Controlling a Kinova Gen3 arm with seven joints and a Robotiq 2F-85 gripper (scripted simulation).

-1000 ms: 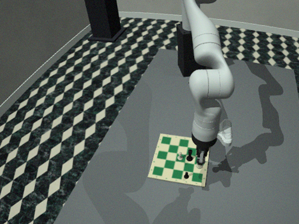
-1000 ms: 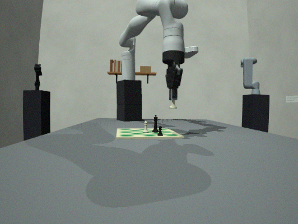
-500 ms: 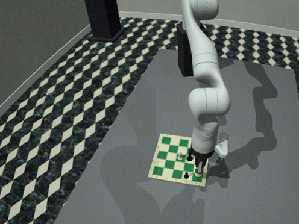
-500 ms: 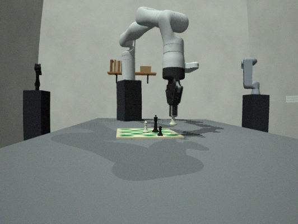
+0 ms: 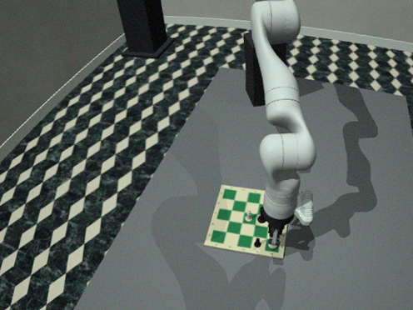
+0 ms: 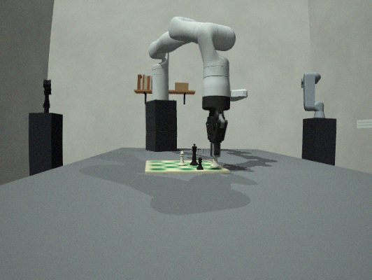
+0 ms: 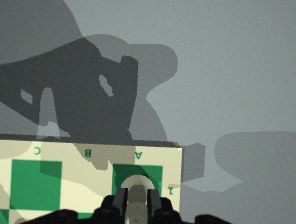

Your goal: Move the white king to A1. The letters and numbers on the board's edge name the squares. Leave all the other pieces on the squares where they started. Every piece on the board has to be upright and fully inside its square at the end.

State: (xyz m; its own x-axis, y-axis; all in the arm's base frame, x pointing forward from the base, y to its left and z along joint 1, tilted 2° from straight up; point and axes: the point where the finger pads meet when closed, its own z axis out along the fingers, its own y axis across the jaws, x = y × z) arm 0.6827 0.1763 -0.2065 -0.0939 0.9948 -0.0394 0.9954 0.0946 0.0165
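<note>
1. A grey table fills most of the top view, and a small green and cream chessboard lies flat on it.
2. A pale grey robot arm reaches down from a black pedestal at the far edge of the table to the board's near right corner.
3. The gripper points straight down over that corner square, its jaws narrow and closed on the white king.
4. In the exterior view the white king stands upright with its base at the board surface, at the right end of the chessboard; whether the base fully rests on the square cannot be told.
5. In the wrist view the dark fingers flank the round top of the white king over a green square, with the edge letter A beyond it and the numeral 1 to its right.
6. A small black pawn stands on the next square to the left of the king, close but apart from it.
7. A tall black piece stands further back on the board, partly hidden by the arm in the top view.
8. A small white piece stands upright near the middle of the board.
9. The arm's dark shadow falls across the table in front of the board.
</note>
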